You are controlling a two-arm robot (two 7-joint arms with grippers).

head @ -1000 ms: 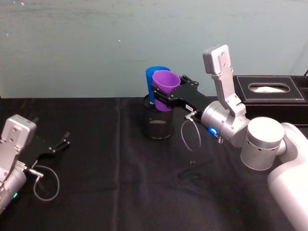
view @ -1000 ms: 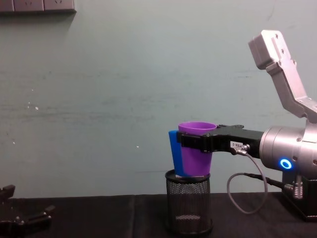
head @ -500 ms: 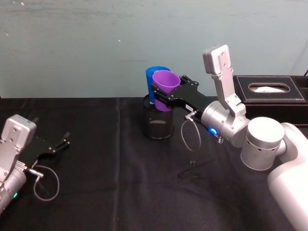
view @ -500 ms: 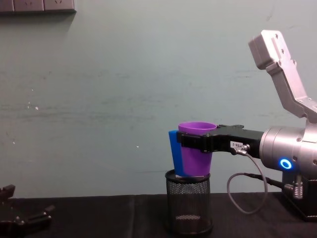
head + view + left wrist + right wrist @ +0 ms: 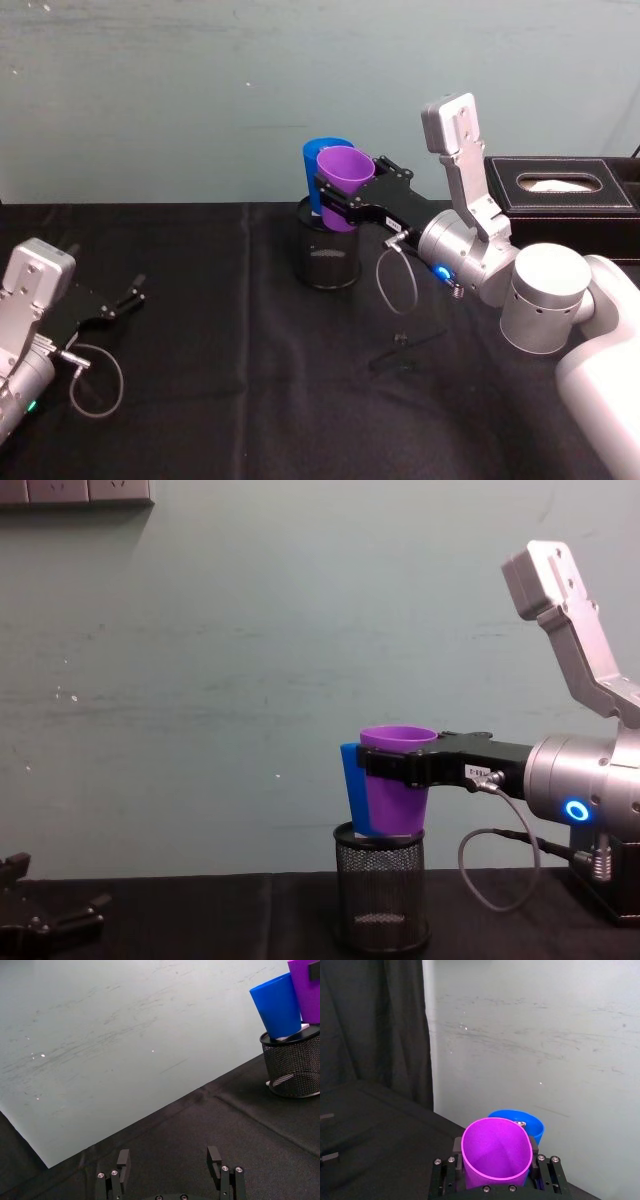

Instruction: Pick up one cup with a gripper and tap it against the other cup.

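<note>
- No visible change from half a second or a second back: right arm, both cups and left arm all where they were.
- Right hand clamped on purple cup, black flat jaws pressed to the cup's two sides just under the rim; white label visible on the hand body in chest view.
- Purple cup held upright in the air, base right over the mouth of the black mesh pen holder; cannot tell if base touches the mesh rim.
- Blue cup standing in the pen holder, rising above its rim, directly behind and to the left of the purple cup.
- Walls of the two cups overlapping in chest view and looking pressed together; actual contact not certain.
- From right wrist view: purple cup mouth open between the jaws, blue cup rim just beyond it.
- Left hand parked low over the black counter at far left, well apart from the cups, fingers spread and gripping nothing.
- Black tissue box at far right of the counter, behind the right arm.
</note>
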